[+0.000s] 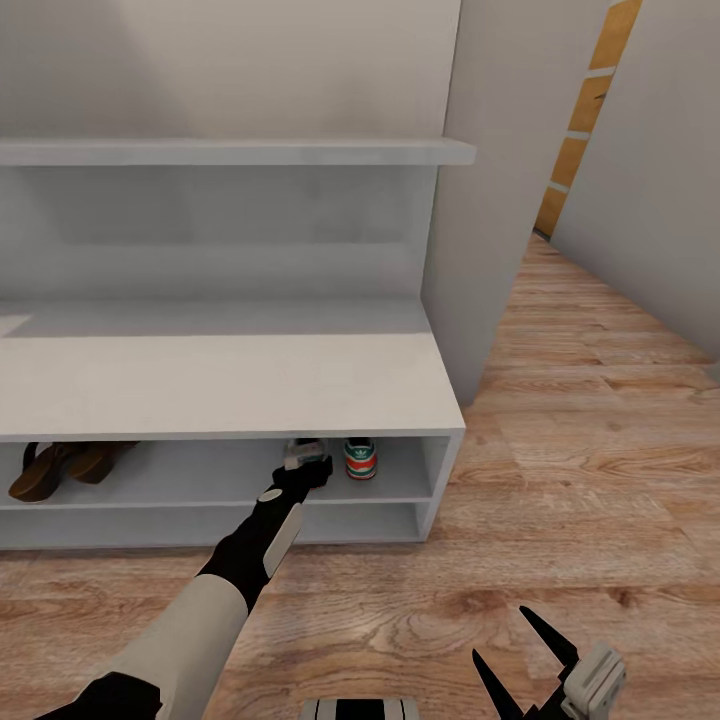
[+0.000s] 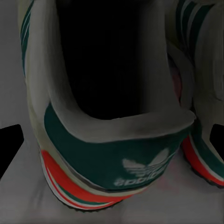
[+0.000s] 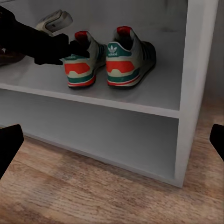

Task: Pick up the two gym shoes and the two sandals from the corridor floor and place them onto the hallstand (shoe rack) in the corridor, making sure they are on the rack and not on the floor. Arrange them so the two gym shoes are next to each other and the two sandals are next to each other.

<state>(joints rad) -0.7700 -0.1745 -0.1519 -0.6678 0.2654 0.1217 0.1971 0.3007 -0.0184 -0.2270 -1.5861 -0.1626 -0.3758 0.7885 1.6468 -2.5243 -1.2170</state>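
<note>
Both gym shoes stand side by side, heels outward, on the upper tier of the hallstand, near its right end. My left gripper reaches into that tier right behind the left shoe's heel. Its fingers are spread open to either side of the heel, and the shoe rests on the shelf. The other shoe sits just to the right. Two brown sandals lie together at the tier's left end. My right gripper hangs open low over the corridor floor.
The rack has a tall back panel and a high shelf. A grey wall panel stands at its right end. The lower tier is bare. Wood flooring stretches to the right and back along the corridor.
</note>
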